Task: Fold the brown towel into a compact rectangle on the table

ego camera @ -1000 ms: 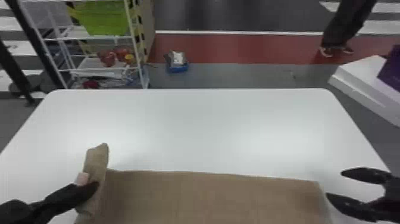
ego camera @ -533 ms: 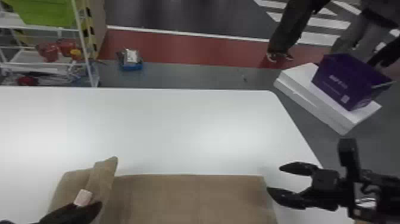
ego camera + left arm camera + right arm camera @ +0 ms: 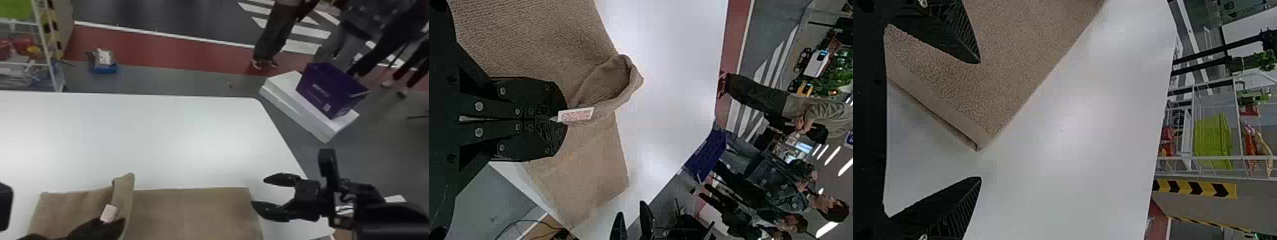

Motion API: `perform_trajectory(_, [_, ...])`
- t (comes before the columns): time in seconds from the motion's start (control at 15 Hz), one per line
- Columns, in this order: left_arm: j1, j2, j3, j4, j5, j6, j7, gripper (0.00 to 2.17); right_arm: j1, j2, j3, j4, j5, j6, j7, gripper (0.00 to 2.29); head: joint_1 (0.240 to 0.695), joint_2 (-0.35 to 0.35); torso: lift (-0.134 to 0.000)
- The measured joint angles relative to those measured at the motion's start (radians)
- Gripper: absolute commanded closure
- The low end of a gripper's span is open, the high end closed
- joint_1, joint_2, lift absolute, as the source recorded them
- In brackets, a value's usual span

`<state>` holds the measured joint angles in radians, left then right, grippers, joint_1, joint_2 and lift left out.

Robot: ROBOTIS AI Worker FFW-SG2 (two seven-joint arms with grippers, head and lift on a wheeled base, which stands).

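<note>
The brown towel [image 3: 191, 210] lies along the table's near edge in the head view, with a raised fold standing toward its left part. My left gripper [image 3: 116, 225] is at that fold, beside a small pale tag. In the left wrist view my left gripper [image 3: 560, 120] is shut on the towel [image 3: 584, 170], the tag sticking out at its tips. My right gripper [image 3: 260, 193] is open at the towel's right end in the head view. In the right wrist view my right gripper [image 3: 979, 120] has its fingers apart, one over the towel [image 3: 1013, 55], the other over bare table.
The white table [image 3: 159, 137] stretches beyond the towel. Past its far right corner, a purple box [image 3: 328, 89] sits on a white block [image 3: 287, 92] on the floor. A wire shelf [image 3: 48, 63] stands behind the table at the left.
The head view has swung to the right, bringing the purple box into sight. More towel now lies to the left of the raised fold. The right gripper stays open near the towel's right end.
</note>
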<state>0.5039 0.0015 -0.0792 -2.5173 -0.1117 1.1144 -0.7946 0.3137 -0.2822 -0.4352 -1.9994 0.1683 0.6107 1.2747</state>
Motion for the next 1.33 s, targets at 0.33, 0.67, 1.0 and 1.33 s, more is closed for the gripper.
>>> perform_trajectory(0.33, [-0.017,0.0,-0.107,0.003,-0.008,0.021,0.05,2.02,0.006,-0.001,-0.012,0.003,-0.002,-0.015,-0.001,0.04,0.695,-0.35,-0.134])
perform_trajectory(0.67, [-0.035,0.0,-0.221,0.072,-0.008,-0.034,0.179,0.0,-0.002,-0.002,-0.004,0.02,-0.002,-0.025,-0.003,0.04,0.695,-0.35,-0.134])
perform_trajectory(1.0, [-0.068,0.0,-0.297,0.078,-0.009,-0.044,0.233,0.03,-0.002,-0.002,-0.017,0.009,-0.012,-0.024,-0.002,0.04,0.695,-0.35,-0.134])
perform_trajectory(1.33, [-0.045,0.0,-0.104,0.063,0.047,-0.111,0.169,0.02,0.007,-0.001,-0.015,-0.052,-0.03,0.03,0.011,0.03,0.695,-0.35,-0.134])
